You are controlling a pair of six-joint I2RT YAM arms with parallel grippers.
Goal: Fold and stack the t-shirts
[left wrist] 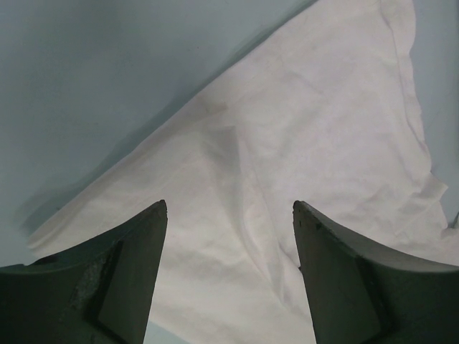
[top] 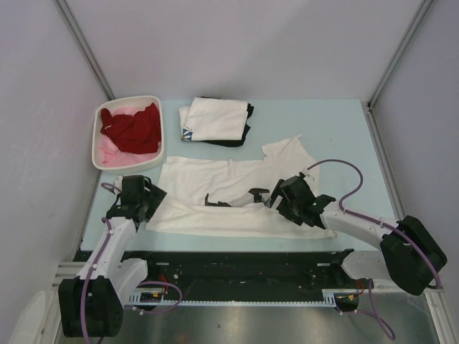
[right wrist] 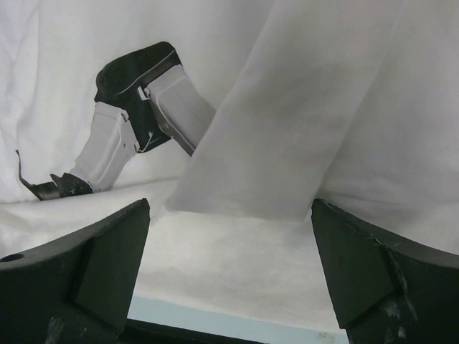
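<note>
A cream-white t-shirt (top: pixel 215 197) with a black and grey print lies spread across the near middle of the table. My left gripper (top: pixel 152 198) is open over its left edge; the cloth (left wrist: pixel 287 143) lies between and beyond the fingers. My right gripper (top: pixel 276 201) is open over the shirt's right part, with white cloth (right wrist: pixel 287 143) and the print (right wrist: pixel 136 115) ahead of it. A folded stack, a white shirt with a small blue mark (top: pixel 215 118) on a black one (top: pixel 247 122), sits at the back. A dark red shirt (top: pixel 133 129) and a pink one (top: pixel 107 149) lie in the basin.
A white oval basin (top: pixel 154 161) stands at the back left of the light blue table (top: pixel 323 129). Grey walls enclose the table on three sides. A black rail runs along the near edge between the arm bases.
</note>
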